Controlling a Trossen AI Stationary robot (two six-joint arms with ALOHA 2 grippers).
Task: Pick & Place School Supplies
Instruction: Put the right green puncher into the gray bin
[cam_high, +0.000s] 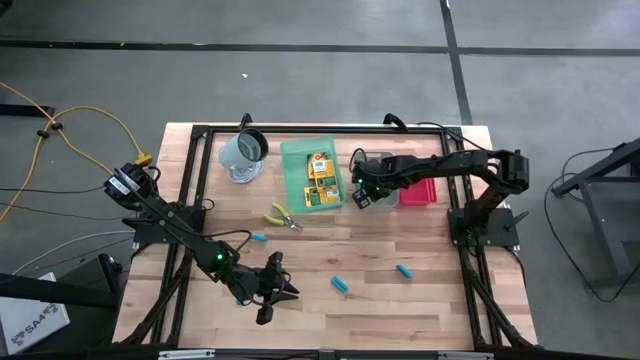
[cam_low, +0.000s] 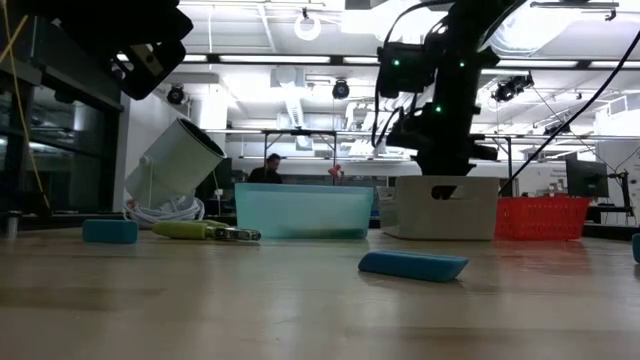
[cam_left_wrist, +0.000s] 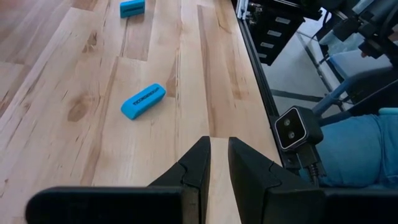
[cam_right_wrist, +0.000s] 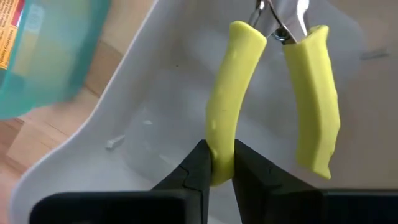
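Over the grey plastic tray (cam_high: 372, 196), between the green tray (cam_high: 296, 150) and the red tray (cam_high: 418, 193): right gripper (cam_right_wrist: 216, 163) pinching one handle of a yellow-green-handled plier-like tool (cam_right_wrist: 233, 99), tool hanging inside the tray's pale wall, long axis running away from the fingers, metal nose farthest off. Likely a release into the tray next, though the grip looks only lightly closed.

Near the front edge of the wooden table (cam_high: 420, 310): left gripper (cam_left_wrist: 219, 163) empty, fingers narrowed to a slim gap. Closest loose item a stubby cyan-blue piece (cam_left_wrist: 143, 101), ahead of the fingers and off to one side, long axis skewed across the line of the fingers. Further blue pieces spread about the table, one nearer the right arm. Second yellow-green plier tool (cam_high: 281, 217) lying flat just in front of the green tray, which holds the yellow-orange printed boxes (cam_high: 320, 176).
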